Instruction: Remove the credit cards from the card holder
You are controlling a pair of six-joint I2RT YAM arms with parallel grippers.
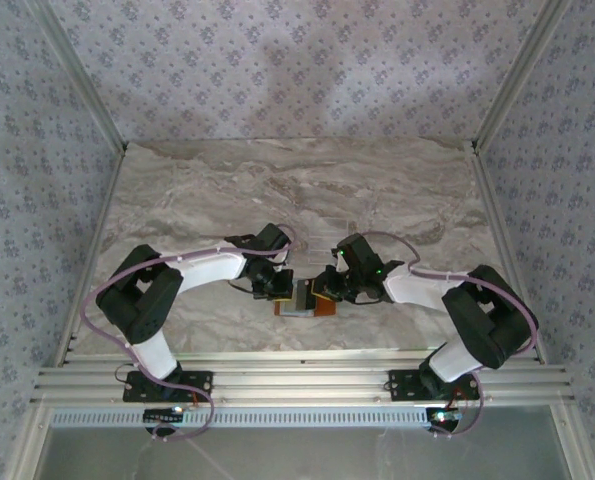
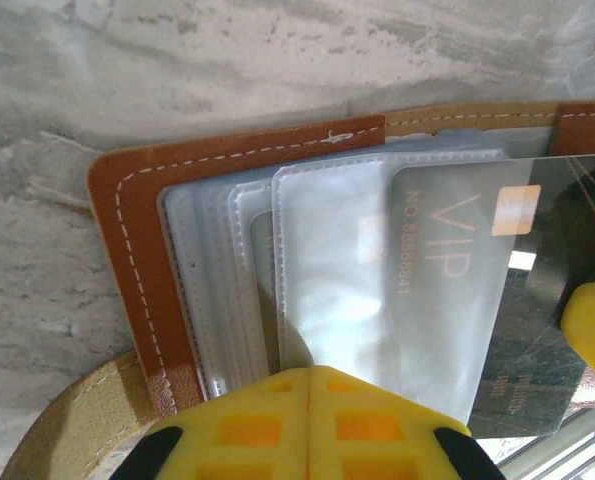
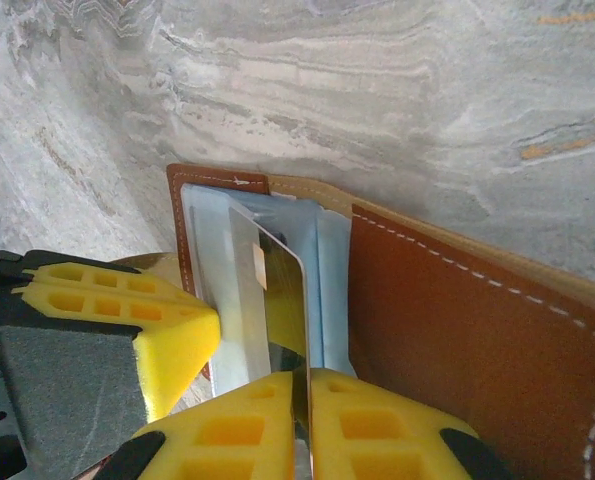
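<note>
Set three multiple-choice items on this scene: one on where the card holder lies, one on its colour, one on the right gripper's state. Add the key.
1. Where on the table does the card holder lie?
A. at the far edge
B. near the front edge, between the left gripper and the right gripper
C. in the far left corner

2. What colour is the card holder's leather?
A. brown
B. black
C. green

3. What is the right gripper's state?
A. open above bare table
B. shut on the edge of the VIP card
C. open around the whole card holder

Key:
1 B: the top view shows it between both grippers, close to the arms' bases.
2 A: both wrist views show stitched brown leather.
3 B: its fingers meet on the card's thin edge.
</note>
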